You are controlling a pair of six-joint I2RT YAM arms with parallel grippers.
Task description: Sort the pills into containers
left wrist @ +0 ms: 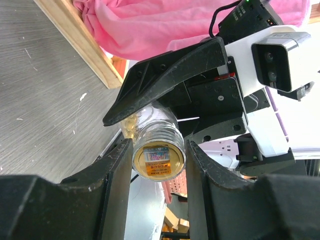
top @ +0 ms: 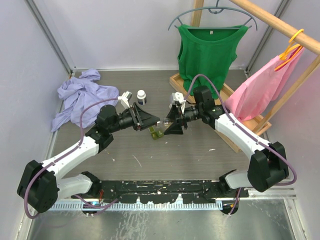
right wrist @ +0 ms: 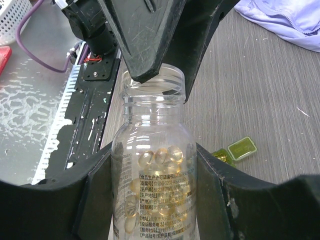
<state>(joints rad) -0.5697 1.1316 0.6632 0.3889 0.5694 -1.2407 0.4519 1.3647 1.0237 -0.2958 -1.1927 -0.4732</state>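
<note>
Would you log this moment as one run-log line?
right tool: holds pill bottle body | left tool: clamps clear cap | green case: on table

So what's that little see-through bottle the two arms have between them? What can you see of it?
It's a small clear plastic bottle, clear cap on, mouth closed. Golden translucent capsules sit inside, and a printed label wraps the body. The right arm's fingers clamp its body; the left arm's fingers appear to pinch its cap. It is held off the table, mouth pointing at the left arm.
</note>
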